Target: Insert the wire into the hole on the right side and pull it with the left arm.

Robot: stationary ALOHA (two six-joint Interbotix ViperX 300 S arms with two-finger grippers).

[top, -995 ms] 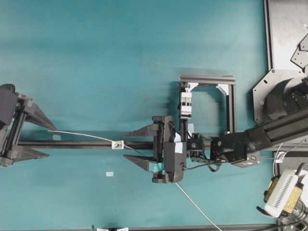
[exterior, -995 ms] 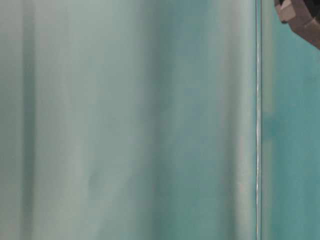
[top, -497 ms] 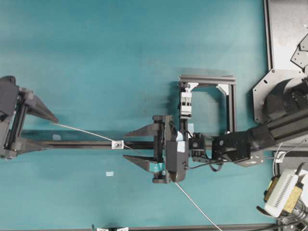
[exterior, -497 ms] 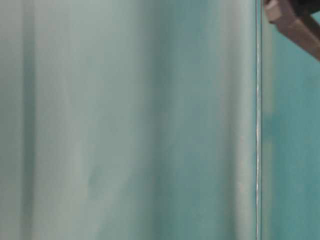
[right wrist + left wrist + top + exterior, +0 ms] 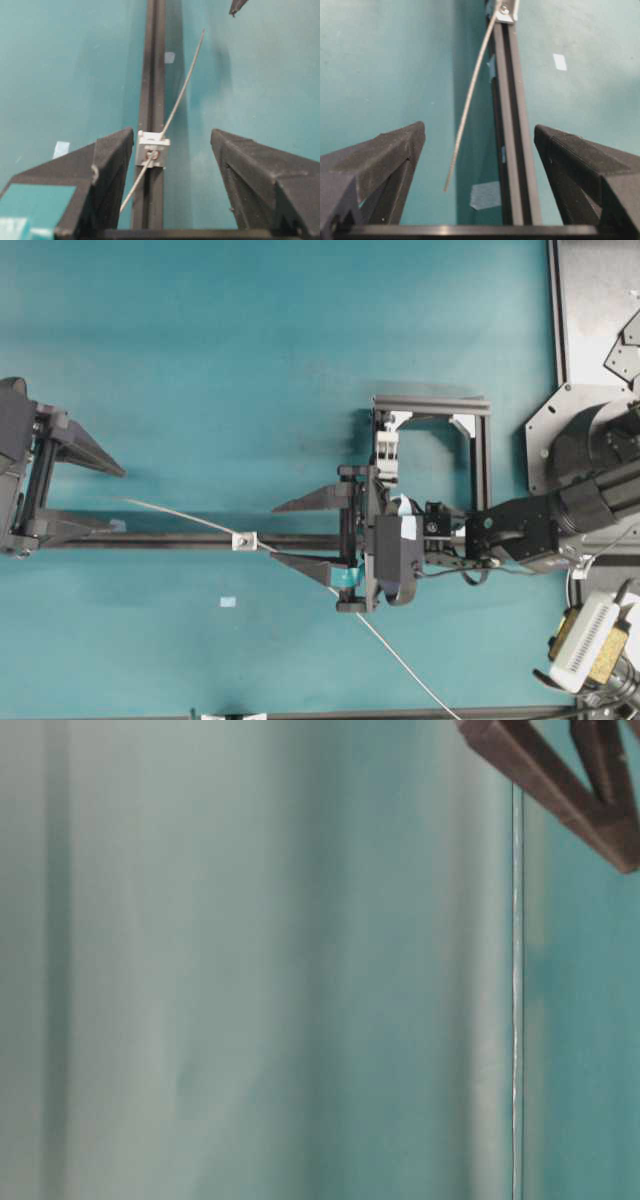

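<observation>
**Overhead view: wire threaded through the tab, both my end effectors wide and empty**

Overhead, my left end effector (image 5: 110, 498) stands wide open and holds nothing. In the left wrist view the free tip of the wire (image 5: 470, 102) sits between my two black fingers (image 5: 385, 155) without touching either. My right end effector (image 5: 285, 533) is also spread wide and empty; the right wrist view shows the silver tab with the hole (image 5: 152, 149) between its fingers, apart from both, with the wire running through it.

The wire (image 5: 190, 520) lies long across the teal worktop (image 5: 250, 360). Its long axis runs from a tip near my left end effector, rightward and slightly down through the tab on the black rail (image 5: 180, 540), then on beneath my right end effector toward the lower edge of the view, gently bowed.

Compared with a second ago, my right end effector has drawn back to the right, away from the tab, and my left end effector has shifted upward in the overhead view. The wire's tip now lies free between the left fingers.
</observation>
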